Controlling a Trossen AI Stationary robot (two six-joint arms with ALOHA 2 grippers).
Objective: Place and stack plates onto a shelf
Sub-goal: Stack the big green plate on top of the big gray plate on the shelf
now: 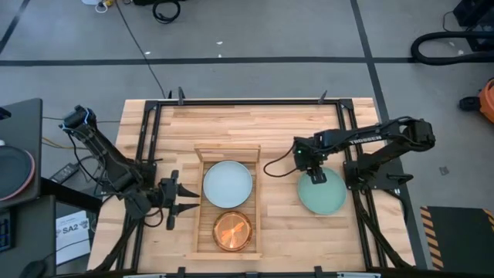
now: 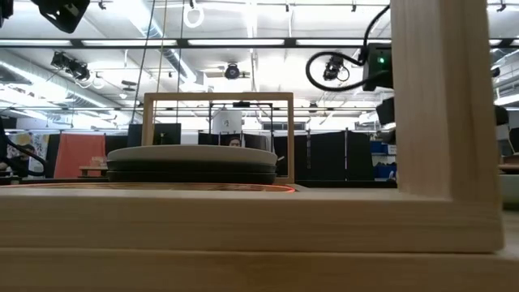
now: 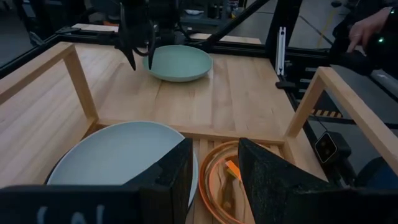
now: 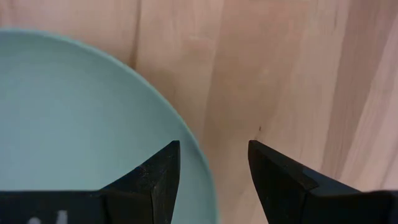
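Right gripper point(image 1: 317, 176), fingers parted and empty, hangs over the rim of the mint green plate point(image 1: 323, 193), which lies on the tabletop point(image 1: 270, 123) right of the shelf point(image 1: 197, 201), well apart from the left gripper point(image 1: 189, 202), also open and empty.

High view straight down over the whole desk point(image 1: 255, 116), low view level behind the shelf point(image 2: 243, 227) rim, wrist views close, both showing the mint green plate point(image 3: 177, 63).
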